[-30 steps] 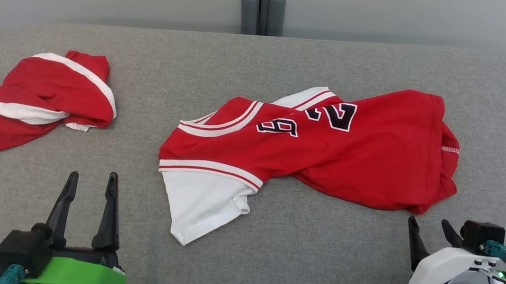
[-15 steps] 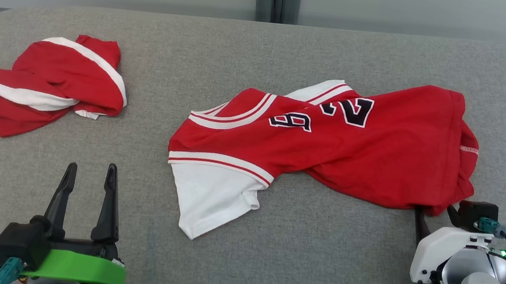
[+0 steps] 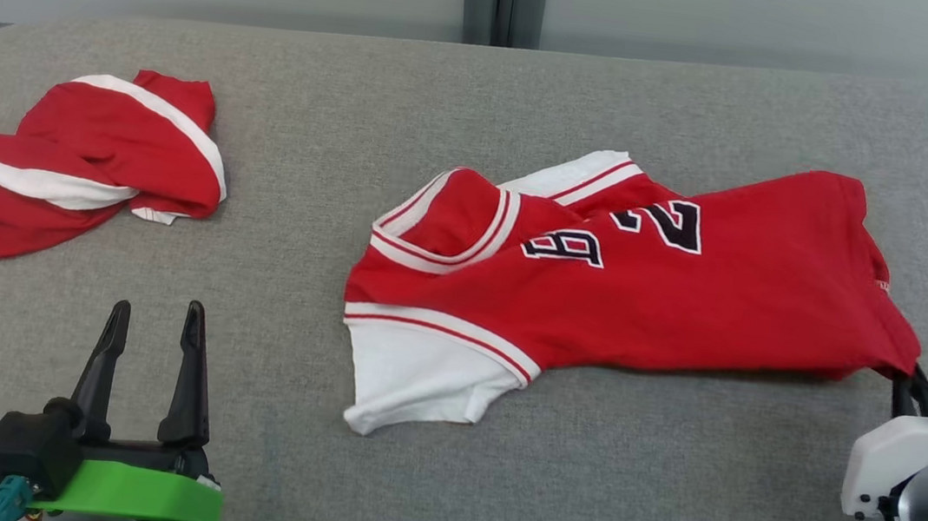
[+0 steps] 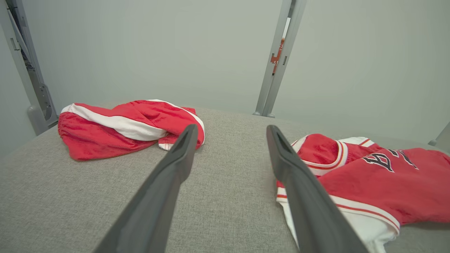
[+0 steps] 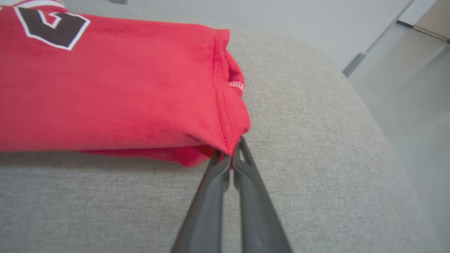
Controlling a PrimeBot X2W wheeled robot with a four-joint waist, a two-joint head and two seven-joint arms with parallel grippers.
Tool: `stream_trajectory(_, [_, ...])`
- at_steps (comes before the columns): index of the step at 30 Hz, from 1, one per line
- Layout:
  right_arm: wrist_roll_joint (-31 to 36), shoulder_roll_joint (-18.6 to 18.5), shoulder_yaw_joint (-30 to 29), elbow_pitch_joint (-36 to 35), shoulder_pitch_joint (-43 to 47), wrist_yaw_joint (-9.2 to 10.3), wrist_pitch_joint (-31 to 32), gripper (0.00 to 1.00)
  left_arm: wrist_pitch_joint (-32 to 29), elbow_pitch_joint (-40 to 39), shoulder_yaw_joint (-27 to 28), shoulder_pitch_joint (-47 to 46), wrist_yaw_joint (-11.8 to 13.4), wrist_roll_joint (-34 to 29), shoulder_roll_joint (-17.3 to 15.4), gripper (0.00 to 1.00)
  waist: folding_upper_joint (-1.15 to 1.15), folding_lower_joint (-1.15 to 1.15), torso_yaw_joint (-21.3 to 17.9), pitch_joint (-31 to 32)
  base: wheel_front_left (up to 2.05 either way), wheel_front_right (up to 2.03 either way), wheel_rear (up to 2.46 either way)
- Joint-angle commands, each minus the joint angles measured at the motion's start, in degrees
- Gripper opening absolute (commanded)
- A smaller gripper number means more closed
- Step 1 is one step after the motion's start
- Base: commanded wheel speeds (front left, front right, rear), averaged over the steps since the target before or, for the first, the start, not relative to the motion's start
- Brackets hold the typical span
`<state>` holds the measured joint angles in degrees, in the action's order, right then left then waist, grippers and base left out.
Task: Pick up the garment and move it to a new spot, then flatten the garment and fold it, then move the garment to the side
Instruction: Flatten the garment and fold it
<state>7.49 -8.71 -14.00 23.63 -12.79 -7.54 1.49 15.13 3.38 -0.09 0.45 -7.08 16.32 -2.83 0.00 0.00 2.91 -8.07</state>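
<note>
My right gripper (image 5: 232, 153) is pinched tight on the jersey (image 5: 105, 88), at the near right corner of its hem, with red cloth caught between the fingertips. That corner sits slightly raised, with shadow under the hem beside it. The jersey lies across the middle of the table (image 3: 576, 501), white sleeve toward me and numbers up.

Right of my grip the grey top runs bare to its rounded edge, with floor (image 5: 404, 70) beyond. The near strip is bare too. My left gripper (image 3: 151, 321) is spread wide and holds nothing, above bare table at the near left. The shorts (image 3: 83, 156) lie crumpled at the far left, well apart from the jersey.

The right wrist view shows the pinch and the hem stitching, which the head view half hides. The left wrist view shows the humped collar and a post (image 4: 277, 59) behind the table.
</note>
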Motion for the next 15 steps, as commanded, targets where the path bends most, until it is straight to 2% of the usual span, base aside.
stream_trajectory(1, [0.68,-0.16,-0.61,-1.45,0.78,0.1,1.14,0.0,0.02,-0.26,0.12,0.48,0.2,0.0,-0.12,1.0,0.0,0.0,-0.49,0.05,0.0,0.0,0.0])
stream_trajectory(2, [1.15,-0.31,-1.06,-2.15,1.12,0.1,1.92,0.06,0.02,-0.3,0.11,0.49,0.21,0.01,-0.12,1.0,0.0,0.0,-0.63,0.04,0.0,0.0,0.0])
stream_trajectory(3, [1.53,-0.47,-1.65,-2.72,1.44,0.1,2.93,1.0,0.02,-0.28,0.03,0.42,0.22,0.04,-0.12,1.0,0.0,0.0,-0.77,0.0,0.0,0.0,0.0])
stream_trajectory(11, [0.92,-0.7,-3.39,-3.57,2.81,0.1,5.34,1.0,0.02,0.17,-0.29,0.09,0.3,0.07,-0.12,1.0,0.0,0.0,-1.11,0.88,0.0,0.0,0.0])
stream_trajectory(15, [0.48,0.04,-5.56,-6.22,4.23,0.1,4.2,1.0,0.02,0.3,0.2,1.21,0.36,0.05,-0.12,1.0,0.0,0.0,-1.3,1.86,0.0,0.0,0.0])
